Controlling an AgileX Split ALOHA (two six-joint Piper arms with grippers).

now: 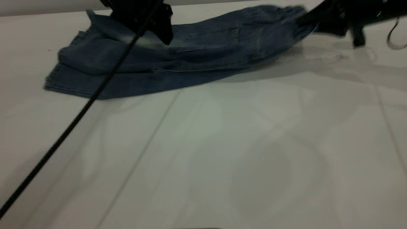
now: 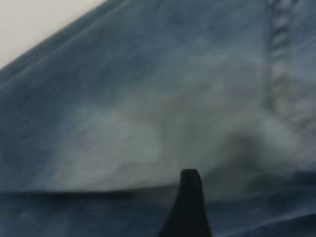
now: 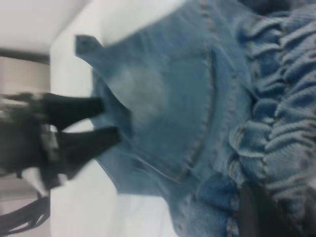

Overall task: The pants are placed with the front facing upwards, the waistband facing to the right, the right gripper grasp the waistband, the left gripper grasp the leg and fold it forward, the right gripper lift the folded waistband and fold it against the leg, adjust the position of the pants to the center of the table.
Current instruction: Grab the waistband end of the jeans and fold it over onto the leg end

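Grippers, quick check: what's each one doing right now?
Left gripper: wide open over the leg; holding nothing.
Right gripper: at the waistband; closed on it.

pants (image 1: 190,60): one pair
table (image 1: 254,152): one
grippers: two, left gripper (image 1: 159,25) and right gripper (image 1: 310,19)
cables: one black cable (image 1: 79,114)

Blue pants (image 1: 178,60) lie crumpled on a white table (image 1: 222,152). The left gripper (image 1: 159,25) hovers over the leg at their left end; the right gripper (image 1: 313,20) meets the waistband (image 1: 286,19) at their right end.
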